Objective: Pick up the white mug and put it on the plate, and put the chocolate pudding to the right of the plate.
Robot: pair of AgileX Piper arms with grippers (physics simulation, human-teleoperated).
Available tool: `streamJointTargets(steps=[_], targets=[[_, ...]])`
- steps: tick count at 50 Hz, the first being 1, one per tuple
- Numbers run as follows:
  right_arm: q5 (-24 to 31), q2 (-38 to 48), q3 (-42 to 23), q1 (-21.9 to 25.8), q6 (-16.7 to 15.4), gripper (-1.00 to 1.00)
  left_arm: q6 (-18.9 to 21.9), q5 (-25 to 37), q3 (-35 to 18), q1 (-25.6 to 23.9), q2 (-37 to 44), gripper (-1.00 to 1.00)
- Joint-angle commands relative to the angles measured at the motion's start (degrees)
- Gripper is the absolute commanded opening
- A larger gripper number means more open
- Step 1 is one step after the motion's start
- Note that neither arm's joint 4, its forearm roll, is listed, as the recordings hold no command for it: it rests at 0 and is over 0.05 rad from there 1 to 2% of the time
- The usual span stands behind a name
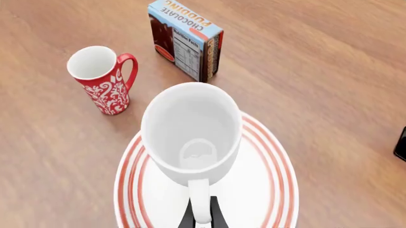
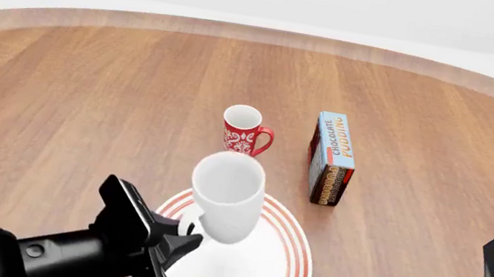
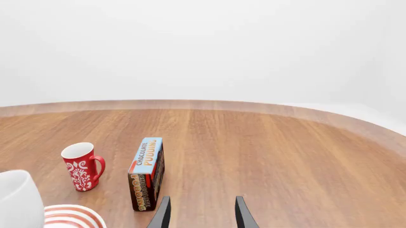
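While left end effector (image 2: 184,236) clamps white mug (image 2: 227,193) over plate (image 2: 292,265), right end effector (image 3: 201,212) spread apart

Illumination is bright, even and diffuse; renders are sharp throughout, with faint soft shadows on the brown wooden table (image 2: 84,98) and no glare.

The white mug (image 2: 227,195) is plain glossy white all over. The plate (image 2: 280,274) is white with concentric red rings at its rim. The chocolate pudding (image 2: 333,159) has a light-blue face with orange and white lettering and dark brown sides. The red mug (image 2: 245,132) carries a white floral pattern. The table (image 2: 84,98) is brown wood grain.
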Motion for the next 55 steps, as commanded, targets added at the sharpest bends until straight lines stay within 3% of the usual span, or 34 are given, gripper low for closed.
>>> streamJointTargets(steps=[1, 55], targets=[[0.0, 0.0, 0.0, 0.0, 0.0, 1.0, -0.6, -2.5, 0.7, 0.0, 2.7, -1.0], [0.0, 0.0, 0.0, 0.0, 0.0, 1.0, -3.8, -9.4, 2.2, -0.1, 12.3, -1.0]])
